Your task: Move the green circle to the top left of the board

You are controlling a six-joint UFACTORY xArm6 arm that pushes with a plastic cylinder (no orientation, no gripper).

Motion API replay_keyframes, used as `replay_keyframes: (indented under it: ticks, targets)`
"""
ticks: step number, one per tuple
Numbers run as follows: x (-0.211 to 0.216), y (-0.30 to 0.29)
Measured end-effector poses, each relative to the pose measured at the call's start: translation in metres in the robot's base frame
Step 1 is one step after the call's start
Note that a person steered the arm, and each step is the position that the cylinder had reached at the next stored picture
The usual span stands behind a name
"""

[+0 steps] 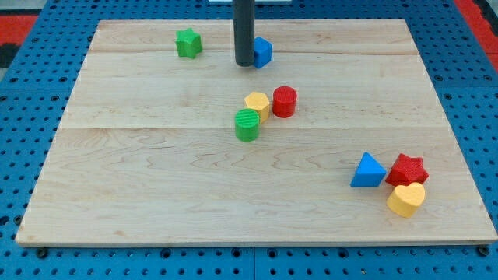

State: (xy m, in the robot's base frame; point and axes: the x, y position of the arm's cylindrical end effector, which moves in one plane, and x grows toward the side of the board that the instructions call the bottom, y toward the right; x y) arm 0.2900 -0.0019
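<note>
Your rod has no claw to spread or pinch, my tip [243, 64] down near the view's top touching a blue block [263, 52], green star [187, 43] to its left, green circle [247, 124] mid-board touching a yellow hexagon [257, 104] beside a red cylinder [285, 102], on a pale wooden board [156, 187] over blue pegboard [31, 93].

The wooden board [156, 194] carries eight blocks, three clustered mid-board around the green circle [247, 124].
</note>
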Motion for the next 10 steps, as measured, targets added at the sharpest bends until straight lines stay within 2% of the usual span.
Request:
replay_keyframes:
  ticks: [1, 2, 3, 4, 5, 6, 8, 9, 10]
  targets:
    - [-0.010, 0.034]
    - [0.011, 0.020]
    - [0.041, 0.054]
    - [0.105, 0.083]
    - [0.174, 0.077]
    - [0.179, 0.017]
    - [0.128, -0.093]
    - [0.092, -0.106]
    - [0.091, -0.095]
